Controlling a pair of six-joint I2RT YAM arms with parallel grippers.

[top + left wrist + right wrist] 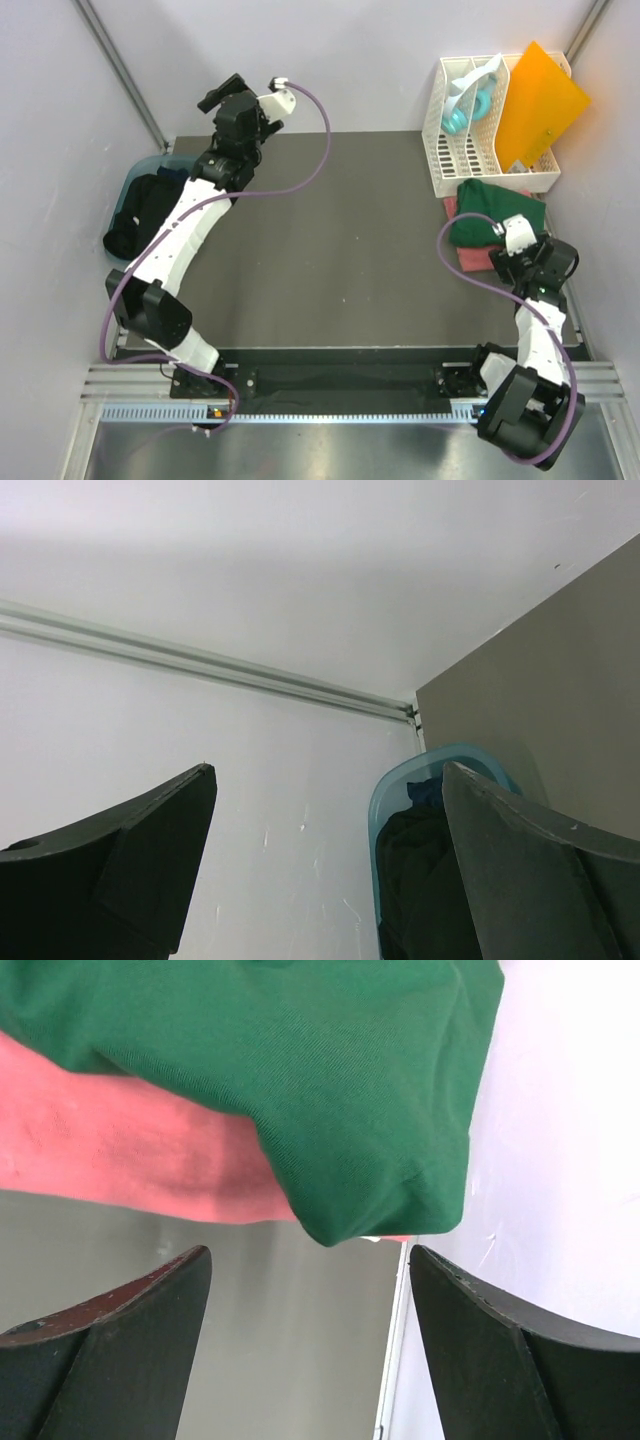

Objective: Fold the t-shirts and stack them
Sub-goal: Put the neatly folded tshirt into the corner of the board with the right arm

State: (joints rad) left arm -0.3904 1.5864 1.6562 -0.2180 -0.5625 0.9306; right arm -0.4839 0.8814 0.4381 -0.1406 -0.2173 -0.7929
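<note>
where pale walls box in the dark table (340,230), both grippers spread (empty), green t-shirt (497,212) stacked on pink (470,255)

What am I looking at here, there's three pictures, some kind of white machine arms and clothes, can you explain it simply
These are two robot arms bolted at the near edge of a dark table, meant to fold and stack t-shirts. The wide picture comes from a fixed camera above and behind them. The other two come from small cameras on each wrist, so the dark shapes at the bottom are that arm's own jaws.

The left gripper is raised near the far left corner, jaws open and empty, facing a blue basket of dark clothes on the table's left side.

The right gripper, open and empty too, sits by a green t-shirt lying on a pink t-shirt. Behind them stands a white rack holding an orange sheet.
</note>
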